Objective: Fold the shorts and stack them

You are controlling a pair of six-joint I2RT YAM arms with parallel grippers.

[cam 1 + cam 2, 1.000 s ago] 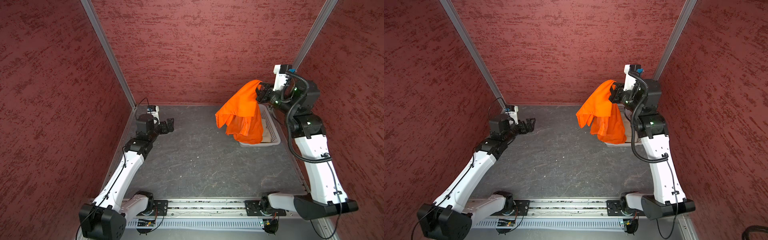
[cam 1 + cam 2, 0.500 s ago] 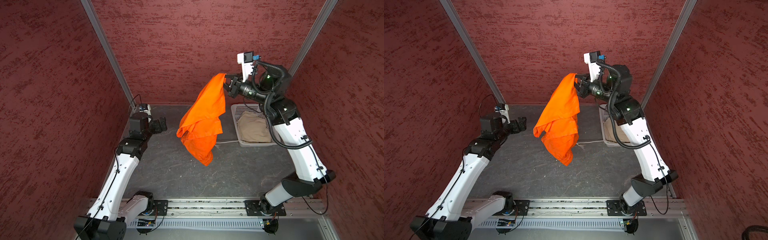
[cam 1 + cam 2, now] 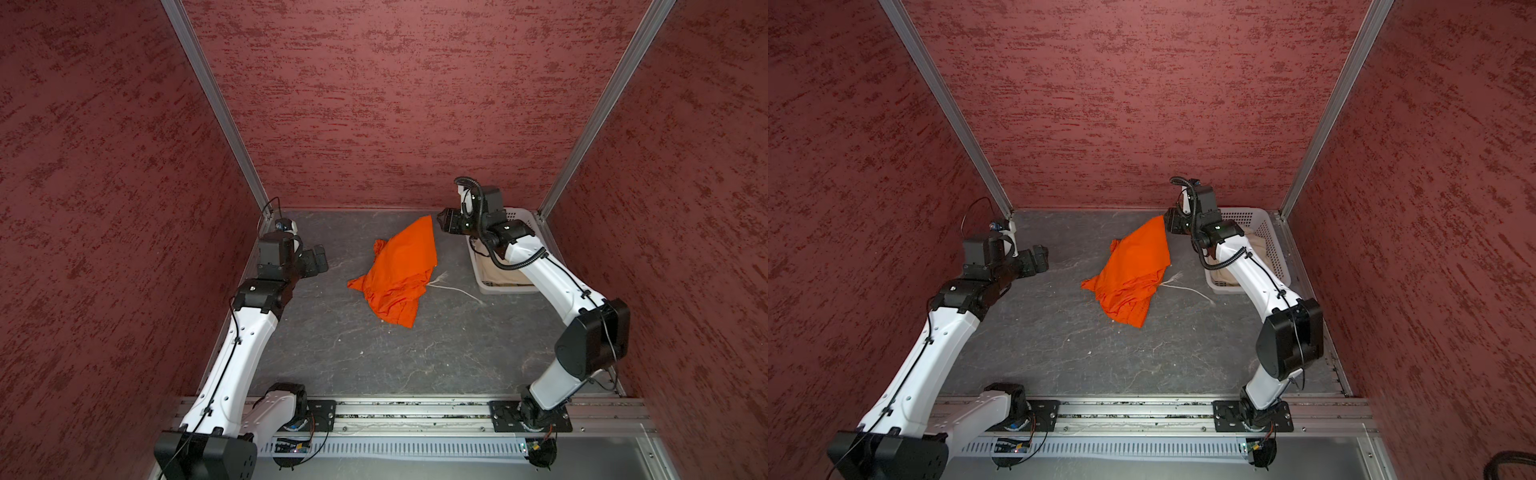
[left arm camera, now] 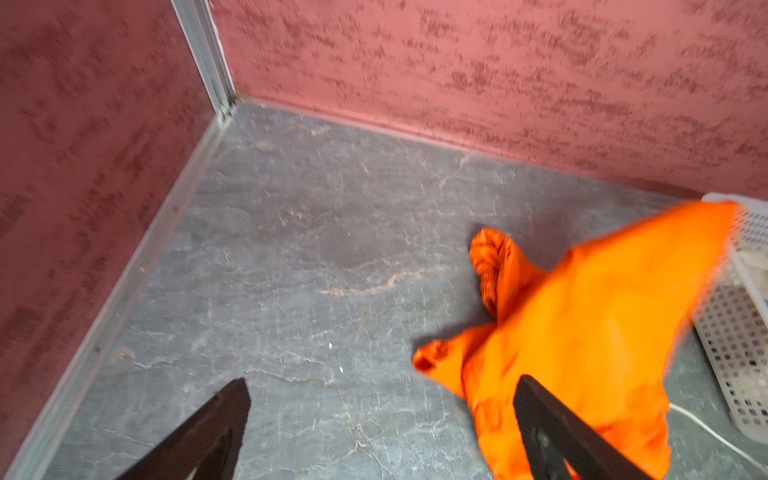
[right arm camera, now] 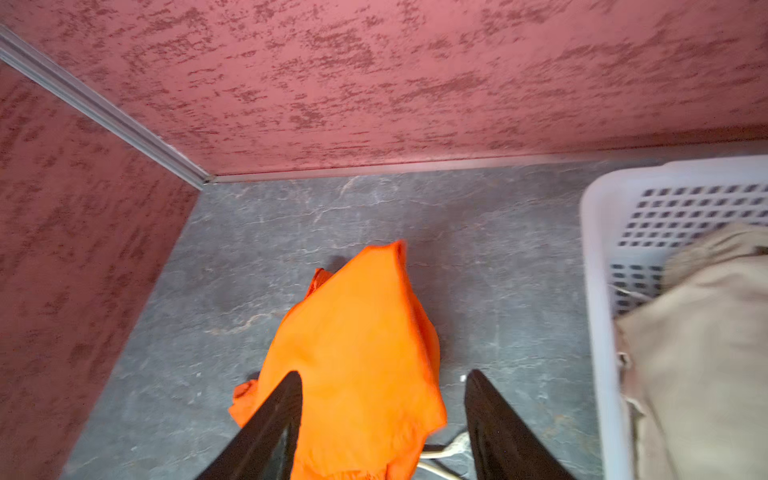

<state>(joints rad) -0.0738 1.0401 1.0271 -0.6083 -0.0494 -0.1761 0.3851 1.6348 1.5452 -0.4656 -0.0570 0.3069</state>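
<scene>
Orange shorts [image 3: 399,270]: now on the table [image 3: 374,353], centre, a little to the far side. A second ago they hung from the right gripper [image 3: 441,219] over the basket [image 3: 1277,249] at far right.
Lie of cloth: crumpled heap, not flat. The far corner still stands in a peak just beside the right gripper and is blurred in both wrist views, so I judge it still settling.
Drawstring [image 3: 453,289]: white, trails right from the heap toward the basket.
Right gripper state: was clamped on the cloth; its fingers [image 5: 274,419] now stand apart with nothing pinched, so the shorts are released.
Left gripper [image 3: 318,259]: fingers spread wide, empty, at left near the heap, not touching it.
Beige shorts [image 5: 698,332]: bunched inside the basket, far right, as before.
Task meaning: the first pair is on the work surface, but no fold is begun and nothing is stacked.
Next (judgement): the heap needs spreading flat, probably with both grippers at the corners. Which edge is waistband I cannot tell from here.
</scene>
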